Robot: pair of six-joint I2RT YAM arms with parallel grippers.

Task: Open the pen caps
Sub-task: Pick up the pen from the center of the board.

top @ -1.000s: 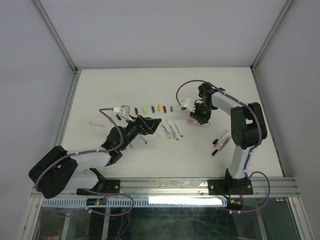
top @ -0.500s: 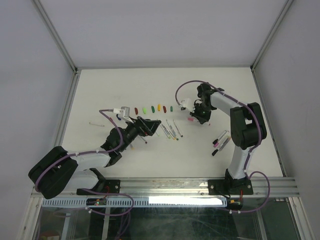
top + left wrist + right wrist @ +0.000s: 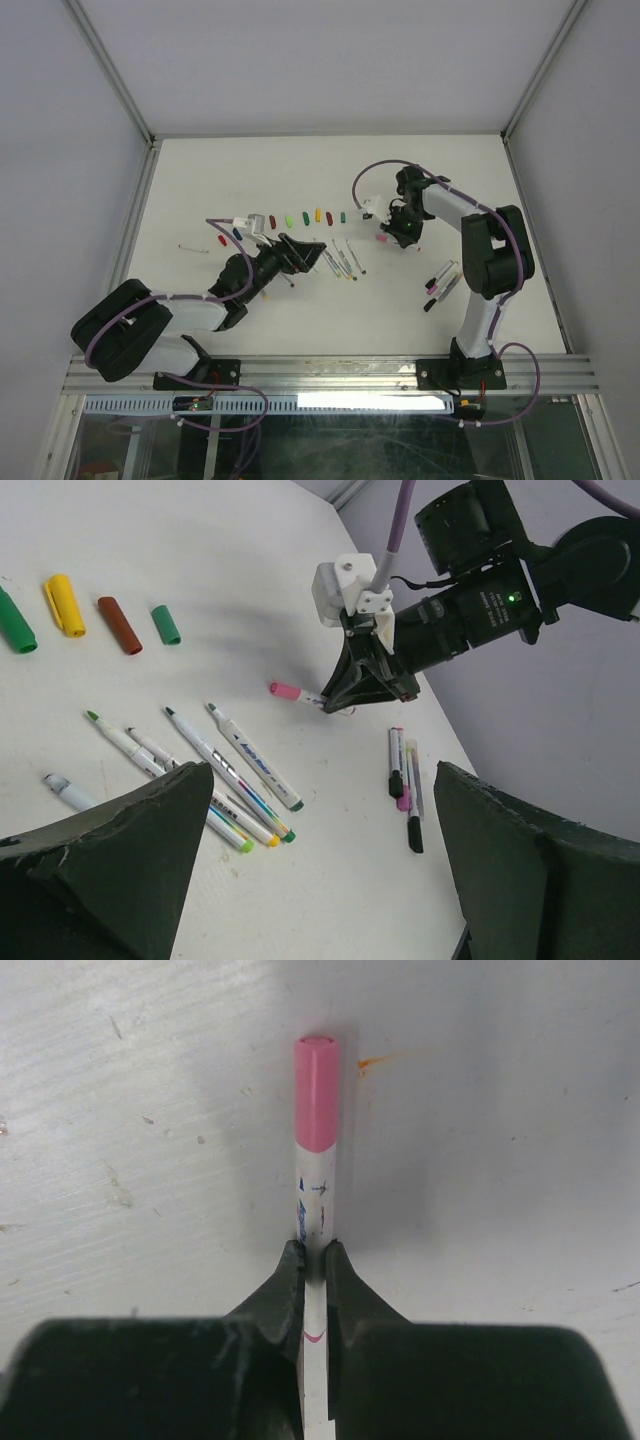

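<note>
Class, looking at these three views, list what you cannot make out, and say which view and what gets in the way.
Right wrist view: the rear of the pink-capped pen, hidden by the right gripper.
Left wrist view: most of the grey-tipped pen, covered by a finger of the left gripper.
Top view: detail on the loose caps, too small.

The white-and-black left arm lies low, stretched from its base toward mid-tabletop, its black left gripper spread wide, holding nothing. The right arm folds at the elbow, its black right gripper tipped down, pinching a slim white pen barrel.
</note>
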